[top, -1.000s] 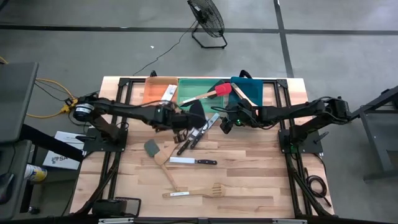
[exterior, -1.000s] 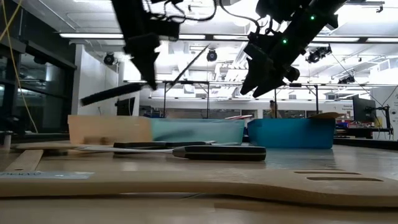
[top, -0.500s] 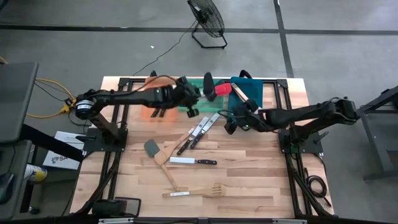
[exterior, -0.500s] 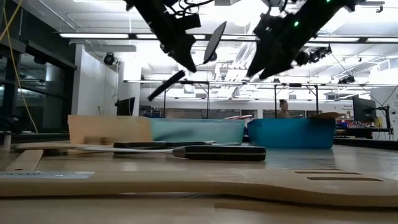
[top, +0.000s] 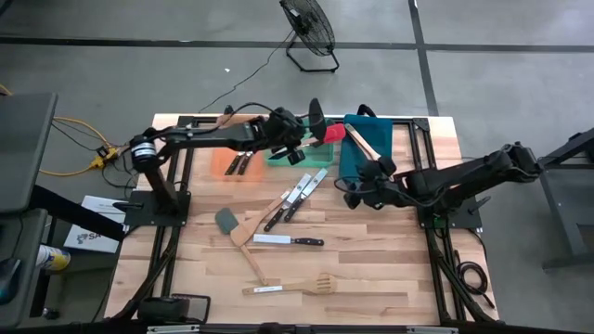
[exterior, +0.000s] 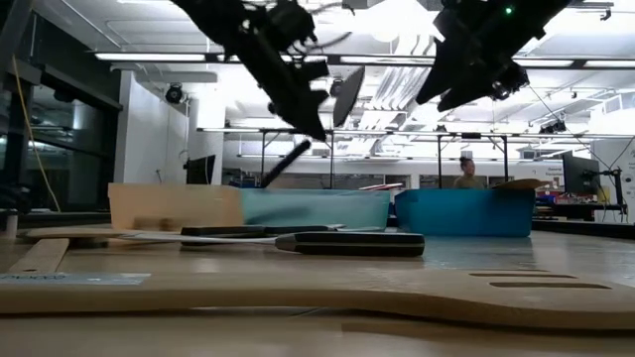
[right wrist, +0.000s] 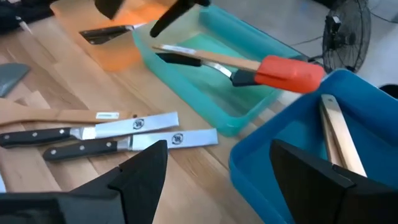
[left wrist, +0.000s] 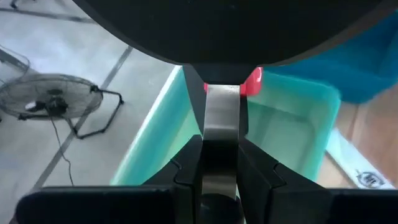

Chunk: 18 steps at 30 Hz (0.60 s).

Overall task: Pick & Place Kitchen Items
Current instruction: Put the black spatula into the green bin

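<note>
My left gripper (top: 300,139) is shut on a black spatula with a steel neck, held over the green tray (top: 278,158). Its black head (top: 316,113) points toward the far edge, and its handle (exterior: 288,164) slants down below the gripper. My right gripper (top: 351,192) is open and empty above the table, just near of the blue tray (top: 355,165). A red spatula (right wrist: 289,71) lies in the green tray. A wooden utensil (right wrist: 339,134) lies in the blue tray. My left gripper pinches the spatula's steel neck (left wrist: 222,127) between its two fingers, just behind the black head (left wrist: 230,37). The fingers lie across the neck. The spatula is lifted clear, tilted, head up and handle slanting down over the green tray.
Two black-handled knives (top: 292,199) lie mid-table and a third (top: 290,241) lies nearer. A grey spatula (top: 227,223), a wooden spoon (top: 252,262) and a slotted wooden turner (top: 292,286) lie toward the near edge. The orange tray (top: 232,139) holds two knives (top: 239,163).
My left gripper has carried the black spatula up from mid-table toward the far edge, until it is over the green tray. The spatula has tipped from nearly level to steep, head up. My right gripper has risen and drawn back a little toward the right edge.
</note>
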### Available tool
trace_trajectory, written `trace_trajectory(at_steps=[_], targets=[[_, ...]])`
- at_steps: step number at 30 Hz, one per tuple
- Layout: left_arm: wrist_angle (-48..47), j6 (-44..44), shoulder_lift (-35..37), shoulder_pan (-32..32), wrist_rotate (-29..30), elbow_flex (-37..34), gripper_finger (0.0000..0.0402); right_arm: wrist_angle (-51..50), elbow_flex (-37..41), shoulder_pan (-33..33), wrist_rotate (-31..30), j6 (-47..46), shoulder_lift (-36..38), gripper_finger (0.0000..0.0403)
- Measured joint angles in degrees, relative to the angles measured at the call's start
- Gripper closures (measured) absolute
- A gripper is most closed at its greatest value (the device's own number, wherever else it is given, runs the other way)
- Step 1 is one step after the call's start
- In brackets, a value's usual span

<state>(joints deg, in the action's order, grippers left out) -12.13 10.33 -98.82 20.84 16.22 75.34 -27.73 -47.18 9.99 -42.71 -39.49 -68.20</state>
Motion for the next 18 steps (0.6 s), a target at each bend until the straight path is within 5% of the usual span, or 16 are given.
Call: trace_trajectory(at_steps=[18], targets=[[-0.1, -4.9, -5.5, 2.0, -1.5, 0.1, 0.0339, -8.3, 0.0, 2.5, -2.2, -9.0, 0.0, 0.0128]])
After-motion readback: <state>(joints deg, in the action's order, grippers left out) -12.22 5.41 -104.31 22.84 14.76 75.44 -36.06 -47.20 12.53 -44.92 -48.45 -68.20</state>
